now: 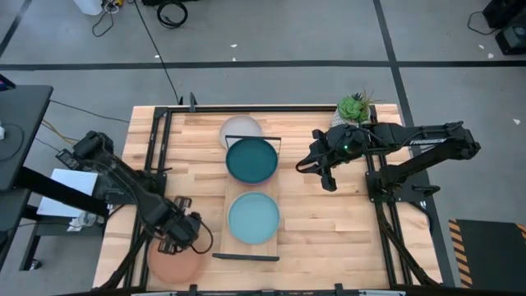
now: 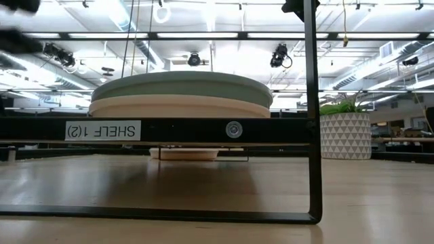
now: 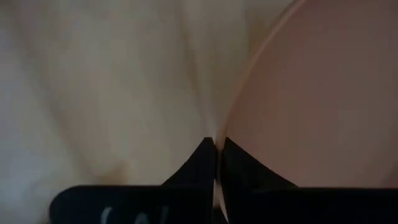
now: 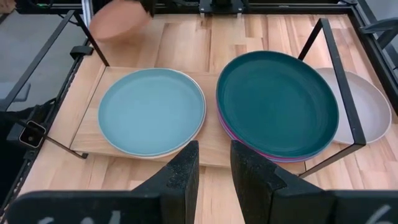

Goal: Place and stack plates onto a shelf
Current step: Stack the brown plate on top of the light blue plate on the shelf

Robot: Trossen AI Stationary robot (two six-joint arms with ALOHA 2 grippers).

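Observation:
A peach-tan plate (image 1: 174, 265) sits near the table's near-left corner, with my left gripper (image 1: 175, 244) shut at its far rim; the right wrist view shows the plate (image 4: 115, 22) too. The shelf (image 1: 279, 215) carries two stacks: a light teal plate (image 1: 253, 218) on a cream one, and a dark teal plate (image 1: 251, 160) over magenta and blue rims. A pale grey plate (image 1: 241, 130) lies on the table beyond the shelf's far frame. My right gripper (image 1: 328, 182) is open, to the right of the shelf and touching nothing. My left gripper (image 3: 216, 144) pinches the peach-tan plate's rim (image 3: 231, 127) between its two fingers, at the plate's far side. The fingers point almost straight down. Whether the plate is clear of the table, I cannot tell.
A small potted plant (image 1: 355, 107) stands at the far right, behind my right arm. Black frames (image 4: 339, 81) rise at the shelf's two short ends. Bare wood lies to the right of the shelf (image 1: 329, 230). In the low view the shelf's near frame (image 2: 312, 135) fills the foreground.

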